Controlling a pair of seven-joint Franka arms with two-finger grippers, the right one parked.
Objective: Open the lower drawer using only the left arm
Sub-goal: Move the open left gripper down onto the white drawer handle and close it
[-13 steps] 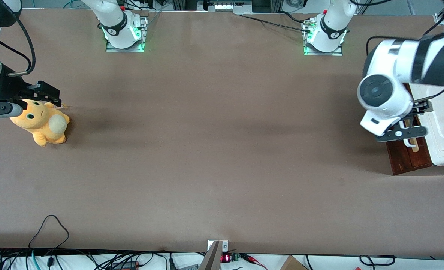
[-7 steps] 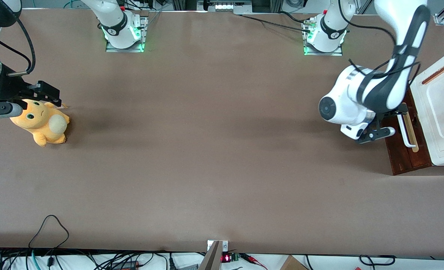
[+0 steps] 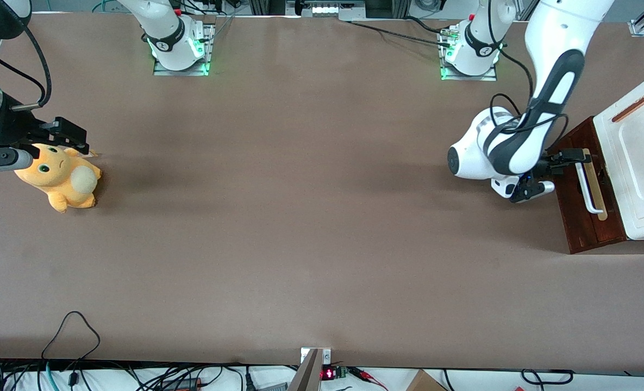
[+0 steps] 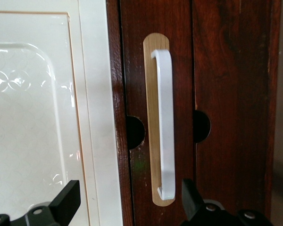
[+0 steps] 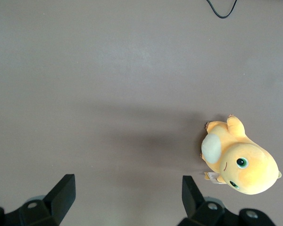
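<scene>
The left arm's claw hangs spread wide just in front of the upper drawer's white handle, not gripping it.

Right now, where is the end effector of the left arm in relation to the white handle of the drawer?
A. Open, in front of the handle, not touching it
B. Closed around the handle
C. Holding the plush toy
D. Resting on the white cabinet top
A: the wrist view shows the end effector open, its fingers apart, facing the white handle of the upper drawer with a gap.

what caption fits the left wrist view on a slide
Open gripper faces the upper drawer, its white bar handle not yet grasped.
</scene>
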